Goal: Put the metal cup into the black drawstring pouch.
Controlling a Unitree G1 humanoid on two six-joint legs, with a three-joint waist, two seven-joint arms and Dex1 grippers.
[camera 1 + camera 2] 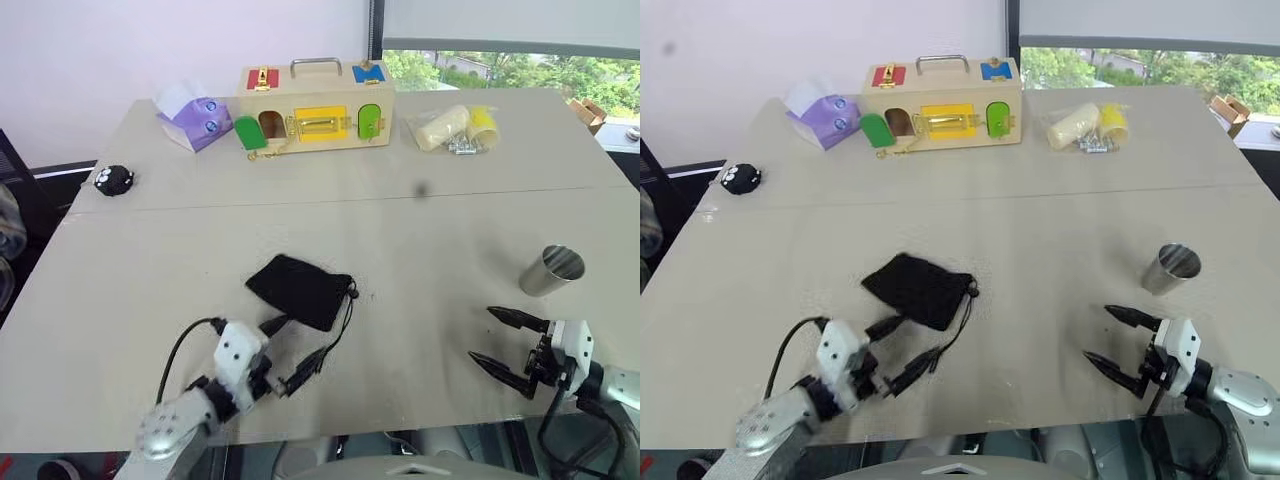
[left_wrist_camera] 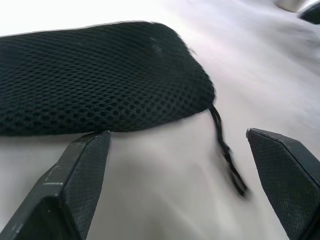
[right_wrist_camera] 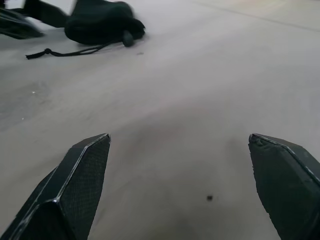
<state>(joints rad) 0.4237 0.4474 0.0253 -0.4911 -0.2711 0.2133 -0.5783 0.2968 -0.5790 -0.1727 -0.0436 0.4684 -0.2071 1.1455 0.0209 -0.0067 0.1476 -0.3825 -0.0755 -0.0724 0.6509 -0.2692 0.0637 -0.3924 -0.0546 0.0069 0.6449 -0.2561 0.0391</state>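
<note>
Two grippers, both spread empty: left gripper (image 1: 288, 353) just short of pouch (image 1: 299, 290); right gripper (image 1: 496, 339) beside cup (image 1: 551, 270); grasping pending

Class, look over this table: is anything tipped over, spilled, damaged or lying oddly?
Nothing is spilled or broken. The metal cup stands upright on the table's right side, apart from the black drawstring pouch, which lies flat with its cord trailing loose. On the wooden latch box, the left green door hangs open.

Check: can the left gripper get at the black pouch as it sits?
Probably yes. The left gripper is open right at the near edge of the black drawstring pouch, which lies flat on the table with nothing between them.
</note>
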